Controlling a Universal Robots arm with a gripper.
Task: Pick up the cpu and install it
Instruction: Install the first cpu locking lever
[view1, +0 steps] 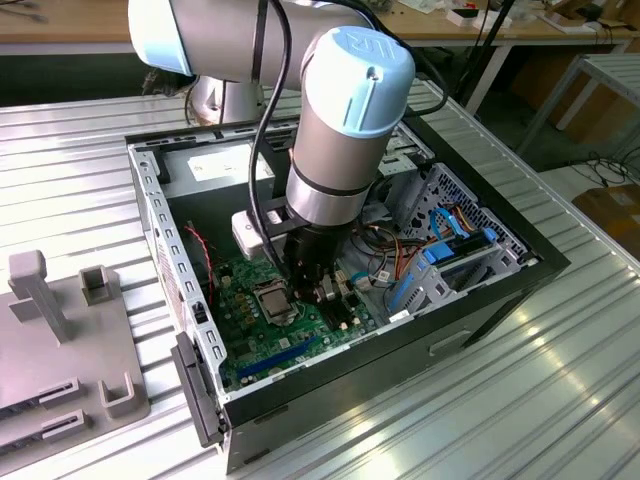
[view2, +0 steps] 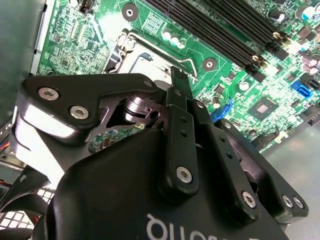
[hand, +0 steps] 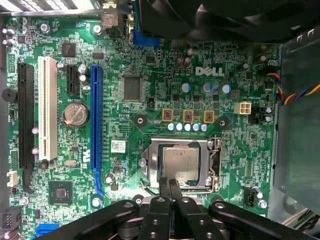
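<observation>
Black linkage of our gripper sits closest to the lens in both wrist views; in the first wrist view the two fingers are pressed together, tips over the near edge of the socket frame. We see the cpu lying flat inside that frame on the green motherboard, pinched by nothing. Beside the frame stands the blue slot, and farther off the white slot. In the exterior view our arm reaches down into the open computer case, over the frame.
</observation>
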